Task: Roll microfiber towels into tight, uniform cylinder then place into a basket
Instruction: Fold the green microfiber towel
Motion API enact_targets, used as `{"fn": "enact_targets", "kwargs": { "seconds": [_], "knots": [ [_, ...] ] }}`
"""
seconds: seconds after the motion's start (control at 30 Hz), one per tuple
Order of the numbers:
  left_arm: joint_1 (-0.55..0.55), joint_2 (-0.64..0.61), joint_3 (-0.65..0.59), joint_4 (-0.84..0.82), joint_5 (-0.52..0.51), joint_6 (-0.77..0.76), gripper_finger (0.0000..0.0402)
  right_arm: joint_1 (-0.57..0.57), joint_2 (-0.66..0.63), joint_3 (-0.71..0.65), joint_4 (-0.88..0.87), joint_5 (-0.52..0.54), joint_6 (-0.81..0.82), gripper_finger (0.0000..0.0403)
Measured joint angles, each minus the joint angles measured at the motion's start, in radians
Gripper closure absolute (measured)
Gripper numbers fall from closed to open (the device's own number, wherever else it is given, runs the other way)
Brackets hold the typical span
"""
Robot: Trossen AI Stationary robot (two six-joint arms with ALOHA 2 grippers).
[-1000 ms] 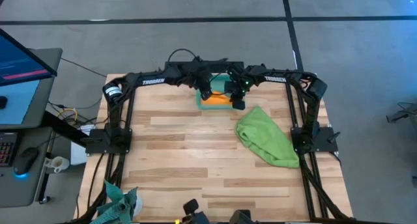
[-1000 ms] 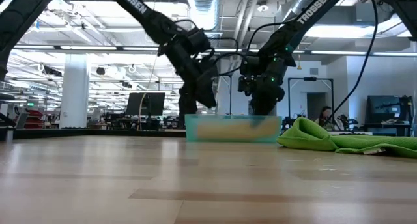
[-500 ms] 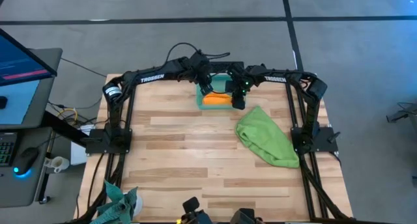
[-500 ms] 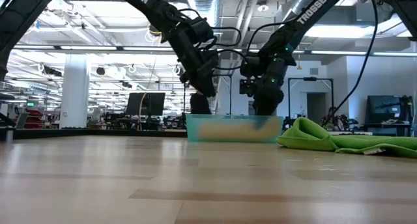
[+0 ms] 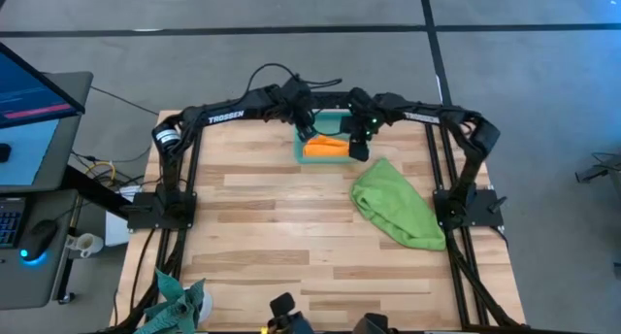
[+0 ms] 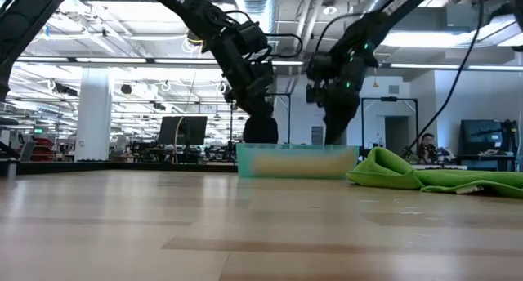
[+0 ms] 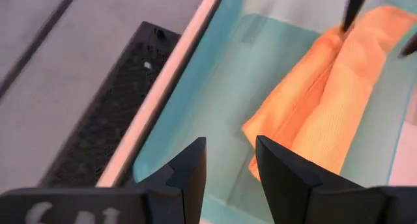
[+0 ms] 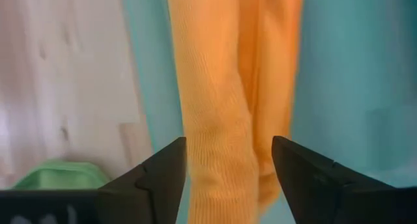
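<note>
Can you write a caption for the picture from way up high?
Both grippers, left and right, hover open over the teal basket holding the rolled orange towel; the green towel waits nearby.

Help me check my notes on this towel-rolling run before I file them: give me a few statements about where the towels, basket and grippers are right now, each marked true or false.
1. The orange towel lies rolled inside the basket. True.
2. The green towel is already in the basket too. False: it lies crumpled on the table, beside the basket.
3. The right gripper is clamped on the orange towel. False: its fingers stand open above it.
4. The left gripper holds nothing. True: it hovers over the basket's end, jaws apart.
5. The basket sits near the table's far edge. True.
</note>
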Motion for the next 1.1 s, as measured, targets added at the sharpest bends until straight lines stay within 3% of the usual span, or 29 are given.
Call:
{"fn": "enact_targets", "kwargs": {
  "seconds": [0.3,0.57,0.83,1.1],
  "knots": [
    [-0.031,-0.138,-0.050,-0.056,-0.032,-0.019,0.0275,0.030,-0.211,-0.044,-0.066,-0.037,0.099,0.0180],
    [-0.185,-0.256,-0.324,0.153,-0.032,-0.080,0.0275,0.193,-0.442,-0.317,0.070,-0.012,0.288,0.0194],
    [-0.386,-0.267,-0.471,0.300,-0.039,-0.109,0.0275,0.456,-0.616,-0.539,0.163,0.194,0.596,0.0211],
    [-0.589,-0.253,-0.520,0.494,-0.041,-0.062,0.0275,0.756,-0.657,-0.611,0.185,0.472,0.906,0.0224]
  ]
}}
